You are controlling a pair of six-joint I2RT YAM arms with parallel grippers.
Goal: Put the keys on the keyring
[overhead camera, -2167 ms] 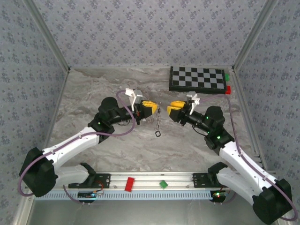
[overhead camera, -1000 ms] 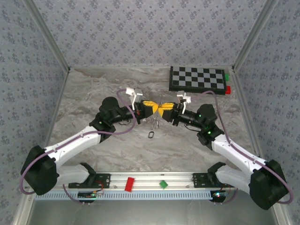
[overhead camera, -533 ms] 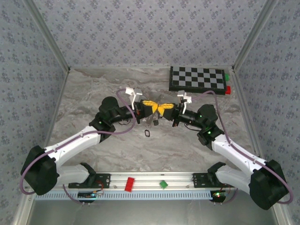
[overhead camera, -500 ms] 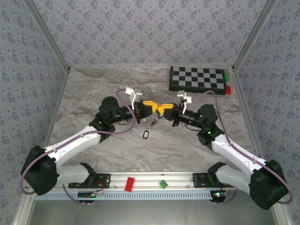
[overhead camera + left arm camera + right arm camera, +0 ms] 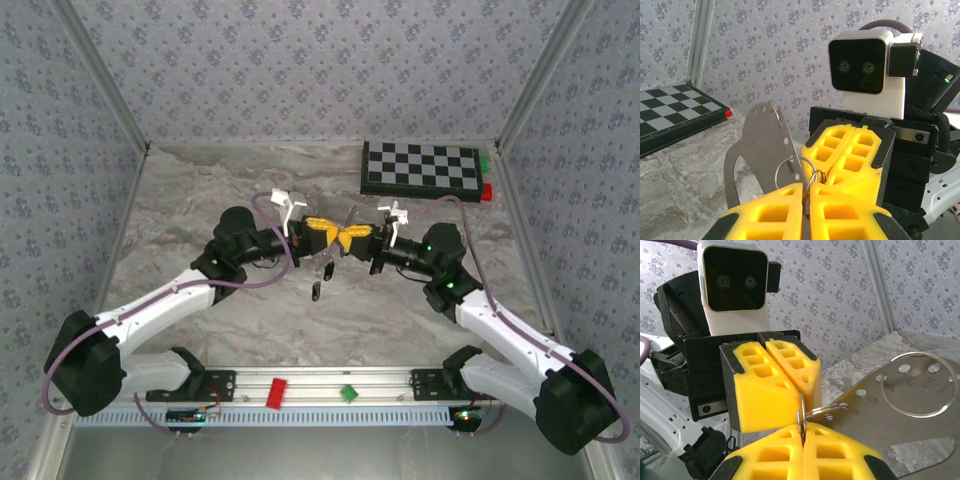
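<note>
**Top view.** The left gripper (image 5: 334, 233) and right gripper (image 5: 351, 236) meet tip to tip over the middle of the marble table (image 5: 200, 200). The checkered board (image 5: 420, 168) sits at the far right. Both pairs of yellow fingers look closed or nearly closed. The keys (image 5: 322, 276) show as small dark pieces just on the near side of the fingertips. They hang free, clear of the marble. A grey sliver, the flat metal tag (image 5: 348, 215), sticks out on the far side.

**Left wrist view.** The left gripper (image 5: 805, 200) is slightly open, and the thin wire of the keyring (image 5: 785, 160) runs into the seam between its fingers. The tag (image 5: 757, 150) stands just left of the seam, with the wire against it. The right gripper (image 5: 836, 172) faces mine, its tips just beside the same wire.

**Right wrist view.** The right gripper (image 5: 801, 440) is closed, with wire pinched edge-on in the seam. A wider loop of the keyring (image 5: 882, 390) lies against the tag (image 5: 875, 405) to the right. The left gripper (image 5: 799, 390) sits just opposite.
</note>
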